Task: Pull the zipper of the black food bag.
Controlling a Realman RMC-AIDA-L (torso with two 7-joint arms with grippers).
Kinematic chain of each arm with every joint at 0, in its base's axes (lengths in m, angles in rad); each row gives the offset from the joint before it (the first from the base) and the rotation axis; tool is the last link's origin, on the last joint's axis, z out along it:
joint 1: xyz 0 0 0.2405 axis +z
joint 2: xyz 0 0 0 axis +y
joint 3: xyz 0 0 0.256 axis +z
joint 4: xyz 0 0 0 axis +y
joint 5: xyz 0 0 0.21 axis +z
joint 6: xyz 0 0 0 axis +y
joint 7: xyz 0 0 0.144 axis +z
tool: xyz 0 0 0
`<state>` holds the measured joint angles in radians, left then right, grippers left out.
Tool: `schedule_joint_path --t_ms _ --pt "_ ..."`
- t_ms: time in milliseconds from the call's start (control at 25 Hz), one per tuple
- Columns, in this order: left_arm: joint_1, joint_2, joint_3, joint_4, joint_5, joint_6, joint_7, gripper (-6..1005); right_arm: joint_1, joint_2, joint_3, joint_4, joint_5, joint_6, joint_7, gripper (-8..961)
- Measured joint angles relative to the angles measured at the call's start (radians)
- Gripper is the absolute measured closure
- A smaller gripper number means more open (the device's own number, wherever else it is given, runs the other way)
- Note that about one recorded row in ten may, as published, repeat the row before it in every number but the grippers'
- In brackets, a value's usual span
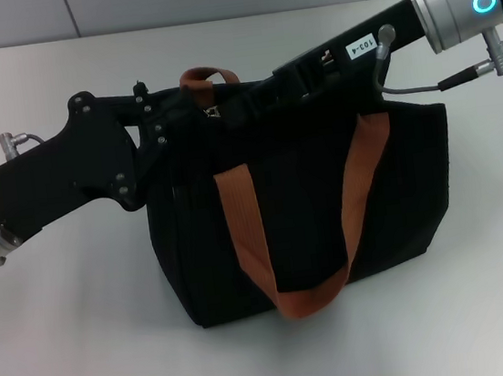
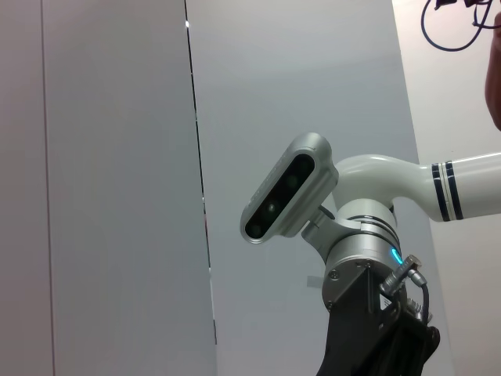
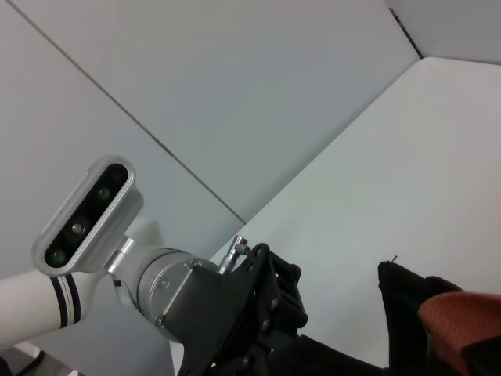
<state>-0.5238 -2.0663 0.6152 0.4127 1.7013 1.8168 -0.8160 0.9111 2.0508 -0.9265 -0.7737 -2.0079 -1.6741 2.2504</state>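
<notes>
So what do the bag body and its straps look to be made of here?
The black food bag looks like matte woven fabric: faint vertical ribbing, soft sagging sides, no shine. Its orange-brown straps look like flat webbing, bending in a limp loop over the front. Both grippers, left and right, meet at its top edge; the zipper is hidden.

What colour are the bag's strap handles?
Orange-brown strap handles against the black food bag; clearest in the head view.

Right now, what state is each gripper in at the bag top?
Left gripper: at the top edge of the black food bag, open or closed cannot be told.
Right gripper: at the same top edge, open or closed cannot be told.
</notes>
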Motion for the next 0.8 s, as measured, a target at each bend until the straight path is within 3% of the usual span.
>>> schedule_joint_path --t_ms 800 --pt "0.008 0.000 0.000 -0.001 0.001 0.003 0.000 955 -0.006 0.000 0.002 -0.003 0.005 0.001 -0.009 928"
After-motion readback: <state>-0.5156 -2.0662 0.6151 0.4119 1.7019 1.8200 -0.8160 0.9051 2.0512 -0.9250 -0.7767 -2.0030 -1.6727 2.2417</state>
